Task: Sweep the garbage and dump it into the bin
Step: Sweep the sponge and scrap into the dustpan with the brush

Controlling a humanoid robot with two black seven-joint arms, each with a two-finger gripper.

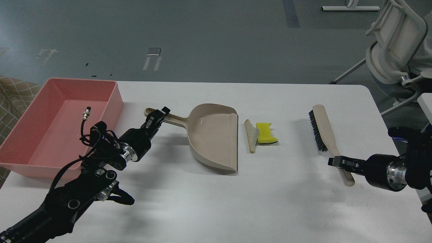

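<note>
A yellow sponge (265, 132) with dark green backing and a pale bread slice (250, 135) lie side by side mid-table. A beige dustpan (212, 138) lies just left of them, its open mouth toward them. My left gripper (158, 117) is shut on the dustpan's handle (172, 118). A beige brush (324, 131) with dark bristles is to the right of the garbage. My right gripper (339, 162) is shut on the brush's handle. The pink bin (20, 158) stands empty at the far left.
The white table (236, 202) ends close behind the bin and dustpan. A white office chair (395, 54) stands off the table's far right corner. A patterned beige thing (13, 94) is beyond the bin at the left edge.
</note>
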